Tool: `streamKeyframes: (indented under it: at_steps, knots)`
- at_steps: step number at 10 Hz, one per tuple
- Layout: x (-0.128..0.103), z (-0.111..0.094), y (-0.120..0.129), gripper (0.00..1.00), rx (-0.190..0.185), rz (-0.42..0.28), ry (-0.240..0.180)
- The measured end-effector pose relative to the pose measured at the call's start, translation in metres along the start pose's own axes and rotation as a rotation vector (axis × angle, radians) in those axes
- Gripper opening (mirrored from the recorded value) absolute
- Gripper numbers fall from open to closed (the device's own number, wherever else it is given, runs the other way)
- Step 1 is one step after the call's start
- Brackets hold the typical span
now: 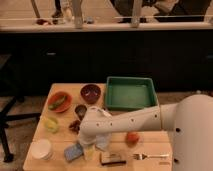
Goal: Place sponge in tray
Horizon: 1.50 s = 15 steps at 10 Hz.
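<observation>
Gripper [89, 150] hangs low over the counter [60, 162], jaws wide open and empty; sponge [73, 152] lies just beside them, camera-left; tray [131, 95] sits well apart behind.

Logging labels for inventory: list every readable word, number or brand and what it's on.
No text can be read. The green tray, sponge, dark red bowl and white arm show no legible marks. The gripper hangs beside the sponge, near the front edge of the table.
</observation>
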<state>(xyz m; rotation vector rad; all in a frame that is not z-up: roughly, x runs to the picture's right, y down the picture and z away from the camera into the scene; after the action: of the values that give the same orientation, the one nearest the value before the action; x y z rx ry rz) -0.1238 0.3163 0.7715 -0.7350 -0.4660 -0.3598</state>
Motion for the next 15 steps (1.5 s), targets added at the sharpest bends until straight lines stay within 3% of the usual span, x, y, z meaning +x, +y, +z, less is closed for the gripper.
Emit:
streamKeyframes:
  at_steps: [3, 4, 11, 12, 15]
  knots:
    - [0.001, 0.003, -0.002, 0.8, 0.003, 0.0, -0.014]
    - [0.002, 0.004, -0.002, 0.75, 0.004, 0.0, -0.017]
    - [0.008, -0.002, -0.001, 0.06, 0.001, 0.003, -0.014]
    - [0.009, -0.002, -0.001, 0.01, 0.001, 0.002, -0.013]
    - [0.016, -0.005, 0.006, 0.0, -0.012, 0.006, 0.023]
